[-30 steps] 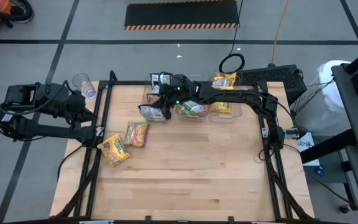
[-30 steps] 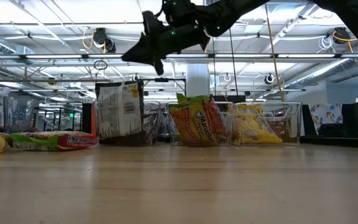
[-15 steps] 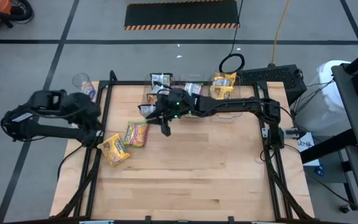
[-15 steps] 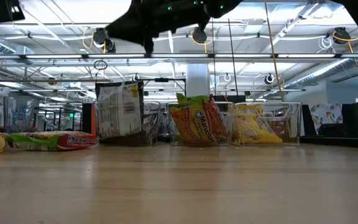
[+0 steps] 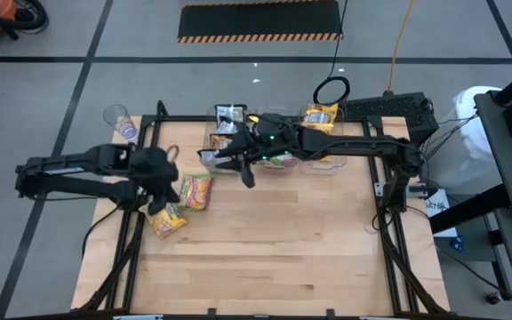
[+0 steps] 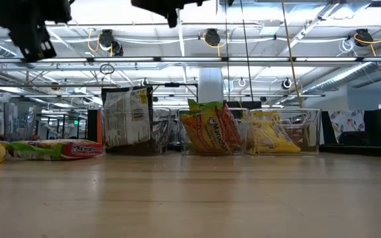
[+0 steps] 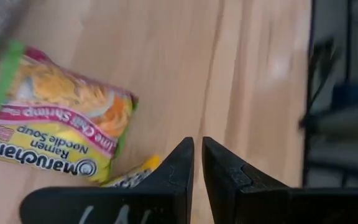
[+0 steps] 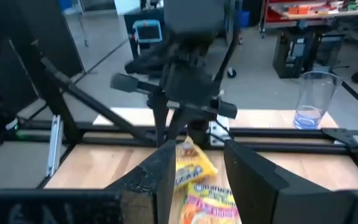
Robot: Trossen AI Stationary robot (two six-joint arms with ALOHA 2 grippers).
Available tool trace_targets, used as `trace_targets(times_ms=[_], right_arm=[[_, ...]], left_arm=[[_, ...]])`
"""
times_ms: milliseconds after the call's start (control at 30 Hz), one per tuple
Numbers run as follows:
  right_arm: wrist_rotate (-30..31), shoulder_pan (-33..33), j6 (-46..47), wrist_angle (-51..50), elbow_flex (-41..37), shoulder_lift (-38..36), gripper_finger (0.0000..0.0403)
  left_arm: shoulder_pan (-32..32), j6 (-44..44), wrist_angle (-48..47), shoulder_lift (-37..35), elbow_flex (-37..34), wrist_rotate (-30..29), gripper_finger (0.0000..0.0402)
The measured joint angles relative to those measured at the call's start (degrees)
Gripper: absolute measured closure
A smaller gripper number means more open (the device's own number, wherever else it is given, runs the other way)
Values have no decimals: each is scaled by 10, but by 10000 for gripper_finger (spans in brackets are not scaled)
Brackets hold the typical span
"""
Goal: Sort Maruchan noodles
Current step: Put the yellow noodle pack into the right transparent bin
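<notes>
Two Maruchan noodles packets lie flat at the table's left: a green-edged one (image 5: 196, 190) (image 7: 55, 134) and a yellow one (image 5: 165, 219). Others stand in three clear bins at the far edge: a dark one (image 6: 127, 122), orange-green ones (image 6: 210, 129) and yellow ones (image 6: 270, 132). My left gripper (image 5: 162, 194) (image 7: 197, 146) hangs over the yellow packet's far end, tilted down, shut and holding nothing. My right gripper (image 5: 241, 169) (image 8: 197, 180) is open and holds nothing, high in front of the left bin, pointing toward the table's left.
The bins (image 5: 274, 153) form a row along the far edge. A clear glass (image 5: 121, 120) stands on the table's far left corner. A black frame (image 5: 149, 151) runs round the tabletop. Bare wood (image 5: 274, 249) fills the middle and near half.
My left gripper has swung in from beyond the table's left edge toward the right and down, tipping downward, to stand over the two loose packets. My right gripper has risen and drawn back from the left bin toward the near edge. No packet has moved.
</notes>
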Motion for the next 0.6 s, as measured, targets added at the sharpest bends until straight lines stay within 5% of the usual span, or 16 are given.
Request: trace_targets(times_ms=[233, 600], right_arm=[[3, -1, -33, -39, 0, -63, 270], [62, -1, -71, -93, 0, -111, 270]], left_arm=[[-62, 105, 0, 14, -79, -55, 364], [-146, 51, 54, 38, -131, -94, 364]])
